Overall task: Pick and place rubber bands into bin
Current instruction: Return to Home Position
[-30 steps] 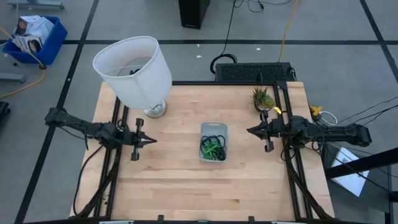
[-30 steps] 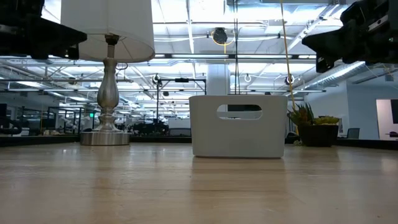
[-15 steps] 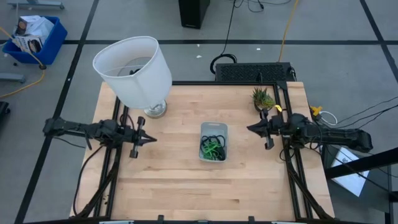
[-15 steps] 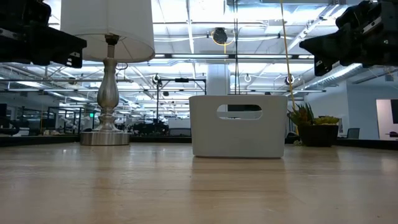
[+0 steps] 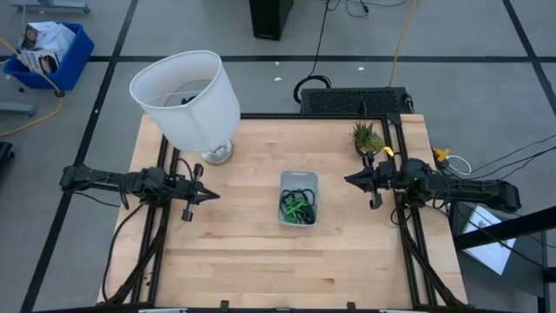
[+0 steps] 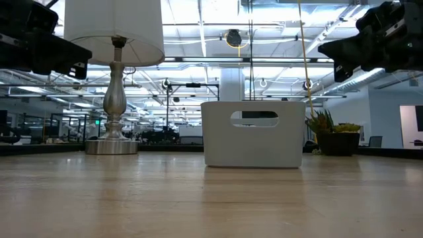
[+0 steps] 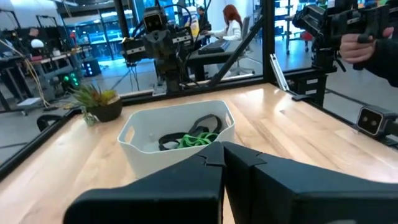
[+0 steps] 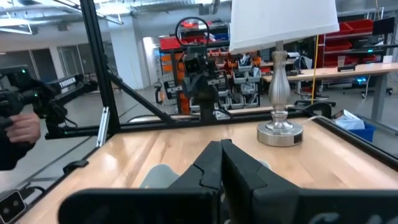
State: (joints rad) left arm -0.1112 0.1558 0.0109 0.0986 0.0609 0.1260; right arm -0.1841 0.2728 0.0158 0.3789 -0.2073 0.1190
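Off to the left of the small, shallow, pale plastic bin (image 5: 299,176), the left gripper (image 5: 212,196) hangs over the light wooden table (image 5: 243,261). Its two dark fingers are pressed together into a point, nothing between them, and they aim at the bin from well apart. Behind and to the left of the bin stands the white-shaded lamp on its silver stem (image 5: 187,100), close to that arm's path. So the retreat wants to go straight back and away from the bin, at this height, with no swing toward the shade.

Now the bin itself, sitting mid-table: the thin black and light green rubber bands (image 5: 297,207) lie tangled inside it, and I can't spot a loop on the wood around it. The sorting looks finished to me.

Behind and to the right of the bin, there's a small spiky green plant in a dark pot (image 5: 367,136). Just in front of it, and well to the right of the bin, is the right gripper (image 5: 348,182), fingers likewise closed and empty. It needs the same care: pull level and straight away from the bin, shy of the plant, both arms slow and together.
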